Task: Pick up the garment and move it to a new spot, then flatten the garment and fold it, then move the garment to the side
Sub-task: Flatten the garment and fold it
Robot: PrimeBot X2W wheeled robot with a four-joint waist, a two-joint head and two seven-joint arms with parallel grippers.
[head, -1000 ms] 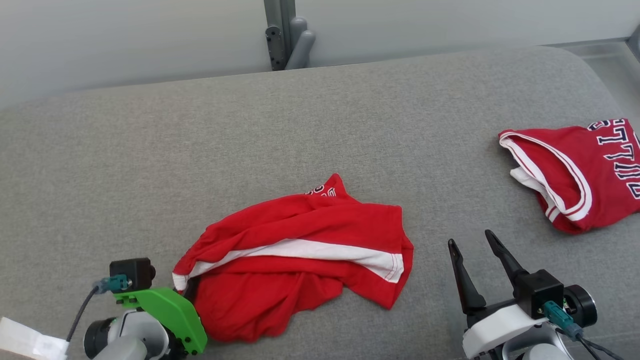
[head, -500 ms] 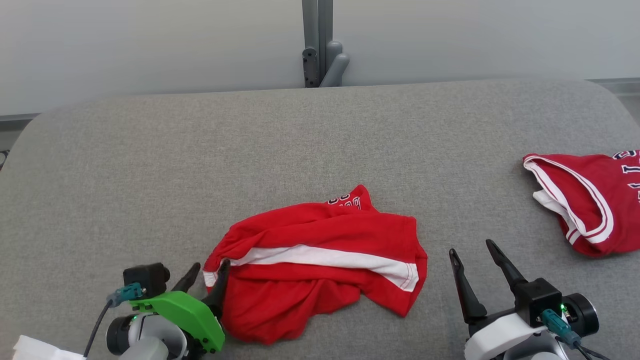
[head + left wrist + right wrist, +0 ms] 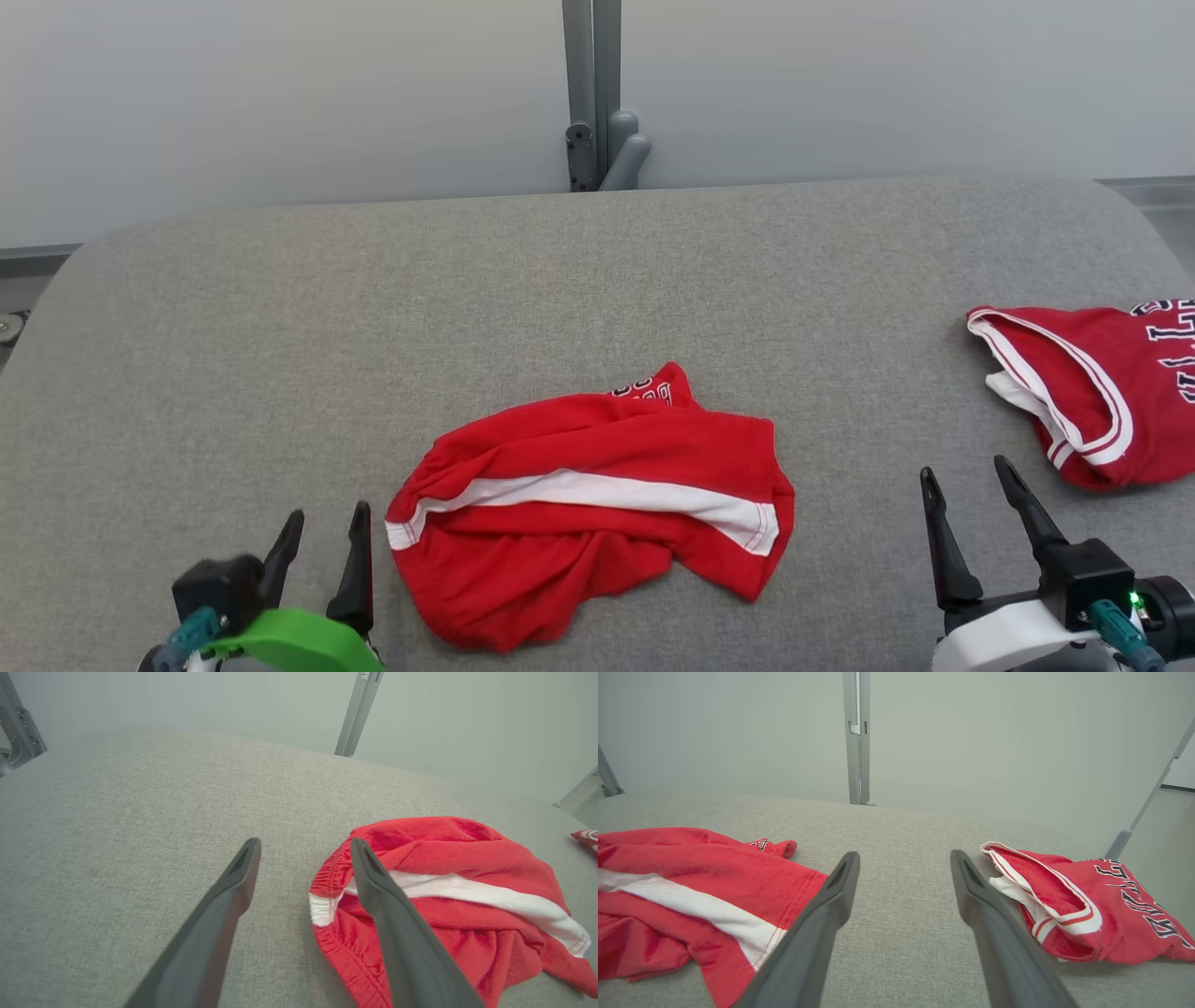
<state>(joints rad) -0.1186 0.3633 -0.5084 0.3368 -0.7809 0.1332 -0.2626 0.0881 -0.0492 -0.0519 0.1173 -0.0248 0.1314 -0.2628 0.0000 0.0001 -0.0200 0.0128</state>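
Grey woven padding [image 3: 597, 280] takes up most of the head view and gives you plenty of bare room for spreading cloth. The red garment [image 3: 597, 439], shorts with a white side stripe [image 3: 579, 488] by the look of it, lies crumpled in the lower middle of the frame, folded over itself, with a printed corner poking up at its top edge. A second red jersey [image 3: 1083, 392] sits at the right edge, well apart; leave it alone. Your right gripper [image 3: 963, 467] is at the lower right, fingers spread and empty, between the two pieces of clothing. Your left gripper [image 3: 329, 511] is at the lower left, also spread and empty, just beside the waistband end [image 3: 403, 534] and, as far as the head view shows, not touching it. Flattening looks like the step in hand. To do it well, pinch a single layer at the waistband end with the left, take the stitched hem corner [image 3: 770, 523] with the right, and draw the two apart low over the padding, so the bunched lower layer slides out rather than drags. Grip shallow: a deep bite would likely catch both layers and keep the fold in
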